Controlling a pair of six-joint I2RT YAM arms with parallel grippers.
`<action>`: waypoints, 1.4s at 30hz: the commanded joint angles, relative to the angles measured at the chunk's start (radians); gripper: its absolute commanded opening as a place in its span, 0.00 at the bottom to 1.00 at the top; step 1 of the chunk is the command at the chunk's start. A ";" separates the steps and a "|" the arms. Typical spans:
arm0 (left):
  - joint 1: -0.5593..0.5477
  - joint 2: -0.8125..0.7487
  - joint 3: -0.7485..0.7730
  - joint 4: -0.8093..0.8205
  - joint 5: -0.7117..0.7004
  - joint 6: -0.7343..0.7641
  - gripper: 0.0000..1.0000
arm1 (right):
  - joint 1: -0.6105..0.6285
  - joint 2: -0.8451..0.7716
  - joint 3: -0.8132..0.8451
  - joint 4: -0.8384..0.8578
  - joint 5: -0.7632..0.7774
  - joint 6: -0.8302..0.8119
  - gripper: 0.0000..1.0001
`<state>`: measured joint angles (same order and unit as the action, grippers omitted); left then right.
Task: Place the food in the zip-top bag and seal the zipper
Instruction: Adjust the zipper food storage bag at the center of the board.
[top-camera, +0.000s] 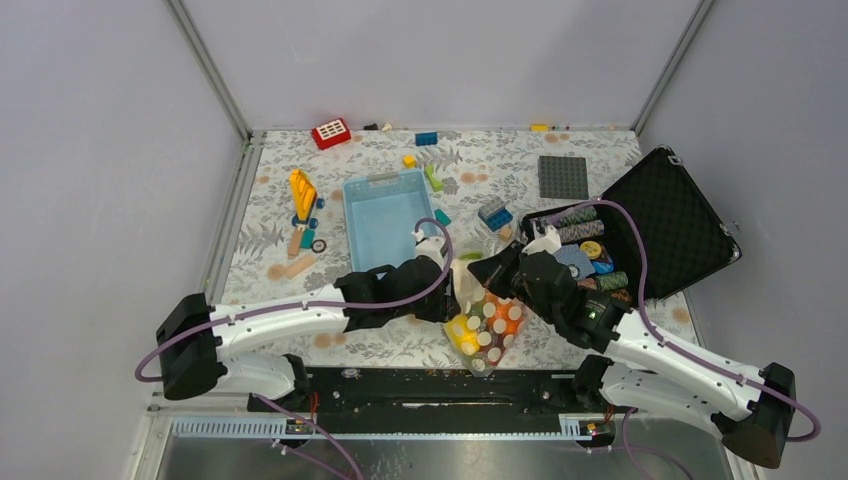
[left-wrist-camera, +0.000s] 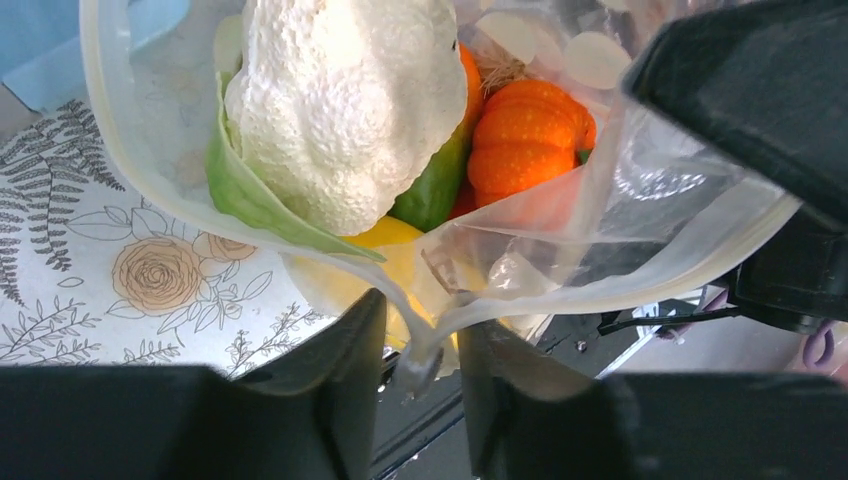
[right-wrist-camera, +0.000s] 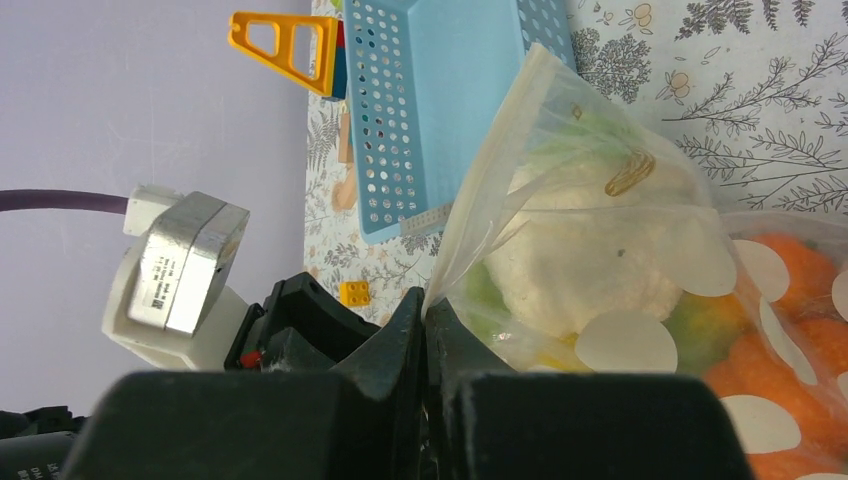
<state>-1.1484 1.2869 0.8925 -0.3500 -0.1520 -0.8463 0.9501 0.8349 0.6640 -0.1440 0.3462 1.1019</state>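
The bag (left-wrist-camera: 600, 230) is clear, glossy, crinkled plastic film. The cauliflower (left-wrist-camera: 345, 100) looks matt and rough, and the orange piece (left-wrist-camera: 525, 135) is finely pebbled. The basket (right-wrist-camera: 440, 90) is smooth perforated plastic, the table (left-wrist-camera: 100, 270) has a matt printed cover, and the left pincer (left-wrist-camera: 420, 345) is matt black.

Plain grey walls (top-camera: 430, 50) enclose a floral-patterned table (top-camera: 265, 230).

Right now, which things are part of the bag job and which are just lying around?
Part of the job: zip-top bag; cauliflower and orange pumpkin inside it; left gripper and right gripper pinching its mouth edge.

Just lying about: blue basket, black case with poker chips, red brick, grey baseplate, yellow toy.
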 joint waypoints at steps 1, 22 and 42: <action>-0.001 0.005 0.070 0.040 -0.040 0.030 0.25 | 0.003 -0.007 0.003 0.015 -0.008 0.014 0.04; 0.000 -0.238 0.056 0.068 0.261 0.867 0.00 | -0.001 0.010 0.469 -0.593 0.307 -0.820 1.00; -0.001 -0.309 0.142 -0.107 0.403 1.203 0.00 | -0.218 0.301 0.711 -0.735 0.010 -0.861 1.00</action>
<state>-1.1484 1.0008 0.9588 -0.4931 0.2153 0.2951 0.7616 1.1301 1.2846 -0.9329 0.3851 0.2474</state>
